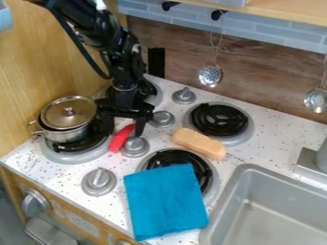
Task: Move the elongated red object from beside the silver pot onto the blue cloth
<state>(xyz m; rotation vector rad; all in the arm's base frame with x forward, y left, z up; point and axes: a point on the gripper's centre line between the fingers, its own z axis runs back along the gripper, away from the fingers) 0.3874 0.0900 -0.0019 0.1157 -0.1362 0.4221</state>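
Observation:
The gripper (pixel 124 130) hangs over the left part of the stove, its two fingers apart, so it is open. Just below and between them lies a red ridged object (pixel 121 138), beside a silver knob (pixel 135 146); whether the fingers touch it I cannot tell. Left of the gripper, a lidded metal pot (pixel 66 119) stands on the front left burner. A tan oblong block (pixel 199 143) rests between the two right burners. The folded blue cloth (pixel 166 201) partly covers the front right burner (pixel 205 175).
A grey sink (pixel 275 210) takes up the lower right, with a metal faucet base (pixel 309 162) behind it. More knobs (pixel 99 182) stand up from the stove top. Metal utensils (pixel 211 75) hang along the back wall, and a wooden wall (pixel 38 72) rises at the left.

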